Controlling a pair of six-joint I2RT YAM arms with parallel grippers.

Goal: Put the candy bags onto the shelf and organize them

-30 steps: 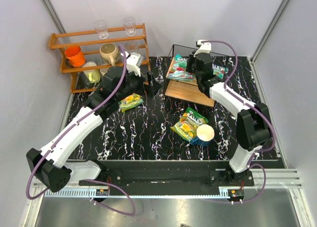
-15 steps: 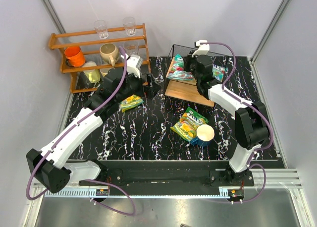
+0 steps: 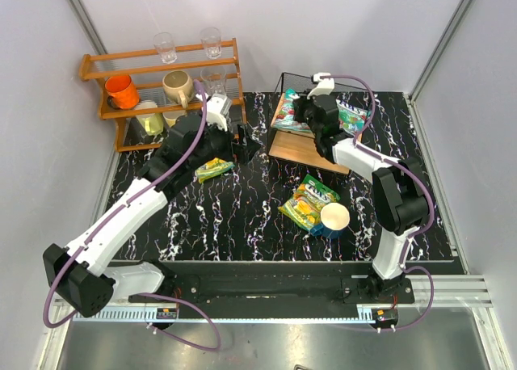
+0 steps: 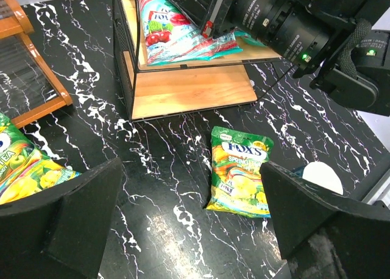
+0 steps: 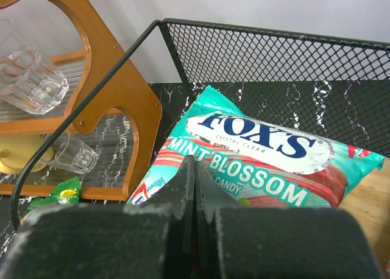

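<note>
The right jaws are closed, tips at the near edge of the teal mint bag (image 5: 262,160), which lies flat on the top board of the shelf (image 5: 274,53). The left jaws gape wide above the desk (image 4: 152,169), where a yellow-green bag (image 4: 239,178) lies below and between them.

White links (image 3: 121,220), black joints (image 3: 400,196), purple cables (image 3: 191,140).
</note>
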